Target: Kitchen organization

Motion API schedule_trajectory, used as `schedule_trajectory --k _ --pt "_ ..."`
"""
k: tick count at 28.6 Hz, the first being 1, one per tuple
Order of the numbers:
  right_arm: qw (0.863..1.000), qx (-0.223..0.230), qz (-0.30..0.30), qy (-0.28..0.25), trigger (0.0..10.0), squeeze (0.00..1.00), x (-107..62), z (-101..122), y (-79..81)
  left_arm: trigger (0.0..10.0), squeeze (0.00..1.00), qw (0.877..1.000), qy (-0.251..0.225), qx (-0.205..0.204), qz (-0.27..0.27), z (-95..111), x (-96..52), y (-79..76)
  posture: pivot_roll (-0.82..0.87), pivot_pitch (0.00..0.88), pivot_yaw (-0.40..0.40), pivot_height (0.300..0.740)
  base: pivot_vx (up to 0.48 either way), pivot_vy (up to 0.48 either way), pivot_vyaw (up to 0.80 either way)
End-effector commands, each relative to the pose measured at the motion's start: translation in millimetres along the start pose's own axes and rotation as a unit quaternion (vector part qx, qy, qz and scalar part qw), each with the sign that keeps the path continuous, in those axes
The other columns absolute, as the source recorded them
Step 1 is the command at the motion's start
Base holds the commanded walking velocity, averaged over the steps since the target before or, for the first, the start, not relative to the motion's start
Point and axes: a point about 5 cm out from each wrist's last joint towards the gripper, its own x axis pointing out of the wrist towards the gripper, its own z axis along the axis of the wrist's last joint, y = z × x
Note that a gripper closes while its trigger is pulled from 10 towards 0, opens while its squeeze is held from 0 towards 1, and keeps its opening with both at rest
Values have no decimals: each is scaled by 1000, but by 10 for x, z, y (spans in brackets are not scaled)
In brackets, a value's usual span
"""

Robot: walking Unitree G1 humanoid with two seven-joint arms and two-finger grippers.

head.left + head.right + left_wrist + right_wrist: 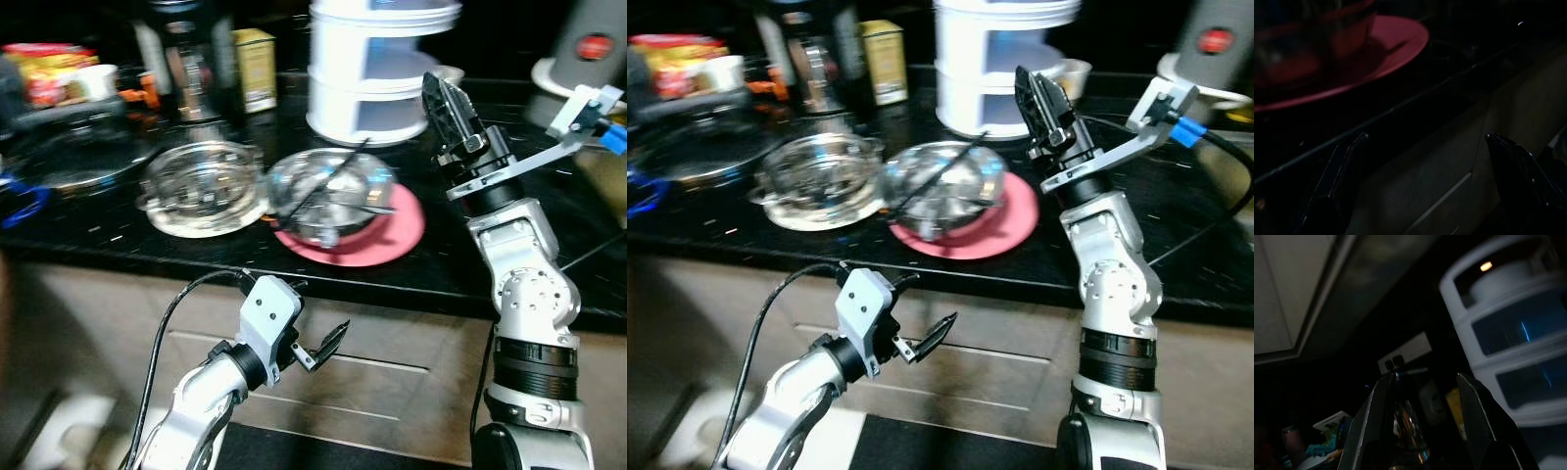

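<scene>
While the counter is this cluttered, here's my read:

Target, probably: glass bowl point(331, 193) with a dark utensil point(323, 186) lying in it, sitting on the pink plate point(397, 235) near the front edge of the black countertop point(118, 245).
Neighbour: glass dish point(203, 186) just beside it on the robot's left.
Behind: white stacked container point(377, 69), plus a yellow box point(256, 69) further left.
Right gripper point(443, 103): raised above the counter, just right of the bowl, fingers a little apart, holding nothing.
Left gripper point(328, 345): low in front of the cabinet drawer point(392, 382), below the counter edge, fingers spread, empty.
Handling guess: glass looks heavy-ish, slick and breakable; I'd pinch the rim, and watch that loose utensil and the plate sliding underneath.
Hard to tell: back-left clutter is blurry, wrist views are very dark, and what's in the bowl isn't clear.
</scene>
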Motion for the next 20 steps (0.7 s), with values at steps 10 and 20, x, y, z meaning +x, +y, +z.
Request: schedule_trajectory --k 10,20 --pt "965 -193 13 179 10000 0 274 -279 160 10000 0 1000 18 -13 3 -25 -101 6 44 16 -5 740 0 0 0" --pt "921 -227 0 317 10000 180 495 -320 304 10000 0 998 33 -10 46 -13 -178 0 65 32 -29 740 0 0 0"
